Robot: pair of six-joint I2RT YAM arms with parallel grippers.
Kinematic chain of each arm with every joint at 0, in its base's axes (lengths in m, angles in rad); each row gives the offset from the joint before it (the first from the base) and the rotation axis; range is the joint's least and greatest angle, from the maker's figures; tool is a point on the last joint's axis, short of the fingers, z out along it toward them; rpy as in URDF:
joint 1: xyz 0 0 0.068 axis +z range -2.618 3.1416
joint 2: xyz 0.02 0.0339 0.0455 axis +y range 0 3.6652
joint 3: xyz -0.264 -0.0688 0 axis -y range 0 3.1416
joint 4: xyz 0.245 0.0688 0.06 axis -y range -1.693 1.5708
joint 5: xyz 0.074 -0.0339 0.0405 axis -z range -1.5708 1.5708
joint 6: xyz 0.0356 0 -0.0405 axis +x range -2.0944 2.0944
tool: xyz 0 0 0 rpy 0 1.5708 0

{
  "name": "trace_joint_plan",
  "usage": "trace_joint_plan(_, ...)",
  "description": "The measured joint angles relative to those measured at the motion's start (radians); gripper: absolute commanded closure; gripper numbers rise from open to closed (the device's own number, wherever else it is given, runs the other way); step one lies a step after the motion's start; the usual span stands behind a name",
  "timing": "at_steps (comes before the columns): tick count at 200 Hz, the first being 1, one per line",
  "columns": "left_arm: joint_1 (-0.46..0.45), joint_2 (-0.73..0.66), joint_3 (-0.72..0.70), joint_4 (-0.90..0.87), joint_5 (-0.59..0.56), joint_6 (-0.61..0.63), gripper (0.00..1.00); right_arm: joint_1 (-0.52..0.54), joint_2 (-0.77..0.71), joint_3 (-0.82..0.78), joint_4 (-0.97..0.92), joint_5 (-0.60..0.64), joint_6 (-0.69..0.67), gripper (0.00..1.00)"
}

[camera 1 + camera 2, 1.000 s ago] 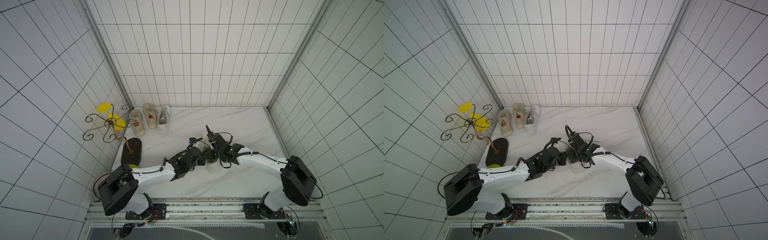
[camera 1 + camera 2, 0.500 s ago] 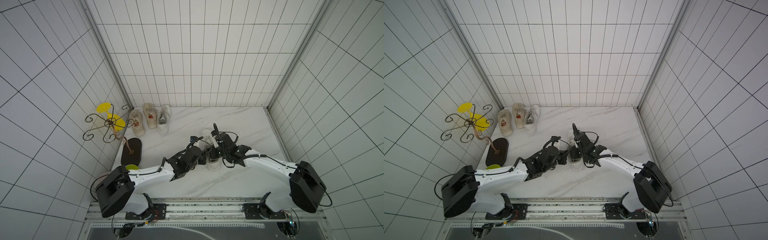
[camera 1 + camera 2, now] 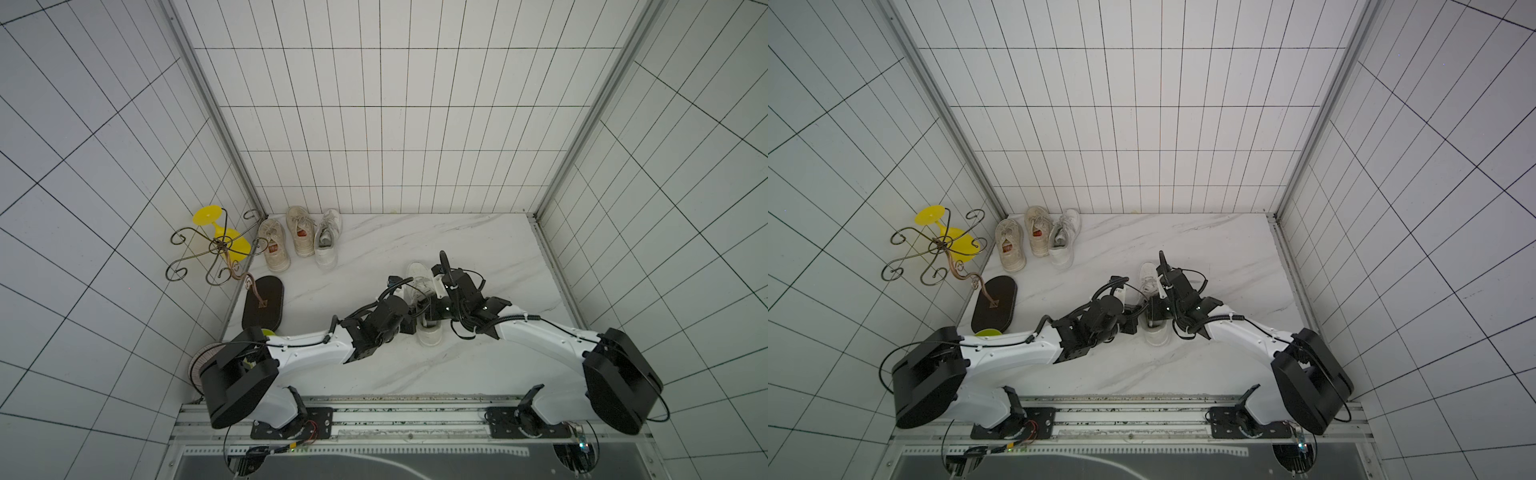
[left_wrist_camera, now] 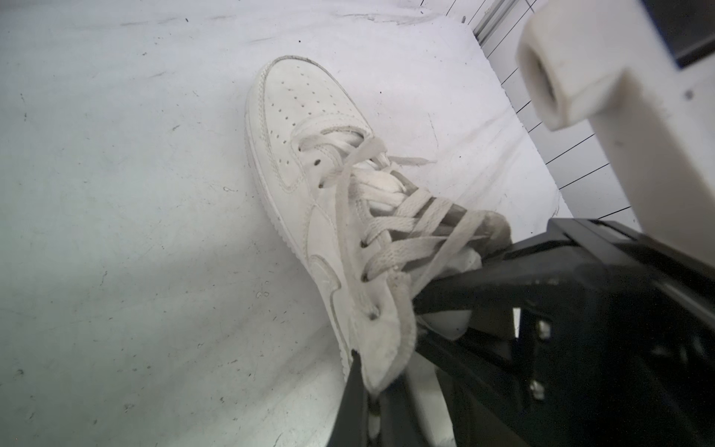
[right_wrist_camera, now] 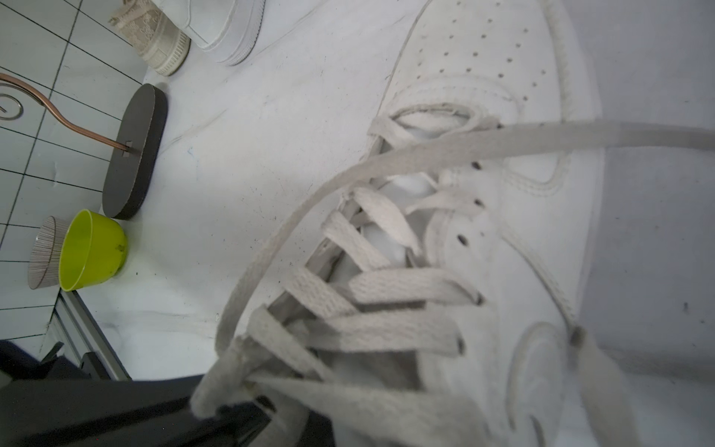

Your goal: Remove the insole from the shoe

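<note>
Shoe (image 4: 325, 232) toe perforations: wrist views only

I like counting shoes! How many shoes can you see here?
4. Three stand in a row at the back: a corner beige sneaker, a second beige sneaker beside it, then a white sneaker. The fourth, a white perforated-toe sneaker, sits further forward, apart. None looks hidden.

Reaching forward low from both sides, wrists almost meeting.
Pinched tight with the left gripper (image 3: 409, 327) on the shoe (image 3: 417, 277) collar; closed as well at the right gripper (image 3: 431, 309), angled down from the opposite side, anything held there hidden.
</note>
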Motion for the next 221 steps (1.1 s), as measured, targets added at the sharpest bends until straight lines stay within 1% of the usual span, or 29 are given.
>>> trace_joint_plan(41, -0.001, 0.003, -0.002, 0.015, -0.005, 0.009, 1.00, -0.021, -0.018, -0.035, 0.074, -0.062, 0.042, 1.00)
trace_joint_plan(78, -0.001, 0.036, -0.002, 0.015, -0.008, 0.012, 1.00, -0.026, -0.027, -0.072, 0.135, -0.115, 0.075, 1.00)
trace_joint_plan(86, -0.001, 0.042, -0.002, 0.015, -0.007, 0.013, 0.98, -0.028, -0.035, -0.082, 0.145, -0.122, 0.083, 1.00)
trace_joint_plan(125, 0.000, 0.053, 0.009, 0.014, -0.003, 0.014, 0.79, -0.029, -0.083, -0.108, 0.172, -0.129, 0.098, 1.00)
trace_joint_plan(156, 0.002, 0.064, 0.009, 0.011, 0.008, 0.007, 0.68, -0.028, -0.087, -0.111, 0.192, -0.149, 0.099, 1.00)
trace_joint_plan(165, 0.004, 0.068, 0.009, 0.010, 0.012, 0.011, 0.66, -0.029, -0.083, -0.111, 0.193, -0.150, 0.099, 1.00)
trace_joint_plan(183, 0.009, 0.075, 0.009, 0.012, 0.019, 0.009, 0.66, -0.029, -0.077, -0.111, 0.199, -0.147, 0.099, 1.00)
trace_joint_plan(189, 0.010, 0.078, 0.010, 0.014, 0.021, 0.009, 0.67, -0.029, -0.076, -0.111, 0.199, -0.146, 0.099, 1.00)
trace_joint_plan(221, 0.020, 0.097, 0.017, 0.039, 0.055, 0.006, 0.89, -0.029, -0.064, -0.111, 0.203, -0.139, 0.084, 1.00)
